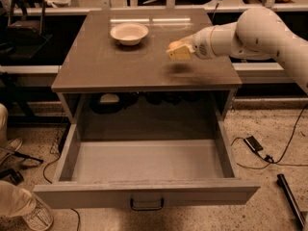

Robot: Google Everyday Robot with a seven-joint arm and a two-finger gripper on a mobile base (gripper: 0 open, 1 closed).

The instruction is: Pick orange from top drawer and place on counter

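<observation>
1. A white robot arm (262,30) reaches in from the right edge of the view, over the right side of the large, flat, grey-brown glossy worktop (120,66) of the cabinet.
2. Its gripper (179,52), with pale yellowish tips, hangs above the right-centre part of the worktop without touching it. A soft shadow lies on the worktop just beneath it.
3. The orange (174,44), a small round smooth fruit, sits at the tip of the gripper on its upper left side, lifted off the worktop.
4. The jaws look clamped on the orange, though that spot is blurred and the contact itself is hard to make out.
5. A shallow white bowl (129,32) stands upright towards the back of the worktop, left of the gripper and well apart from it.
6. The top drawer (144,160), wide, deep and grey with a flat floor and slanted side walls, is pulled out towards the camera below the worktop's front edge. The orange is well apart from it.
7. A small dark metal handle (147,205) sits at the middle of the drawer's front panel.
8. Dark shapes (108,102) lie in the shadowed recess behind the drawer; I cannot tell what they are.
9. A black cable (288,148) runs across the speckled floor on the right.
</observation>
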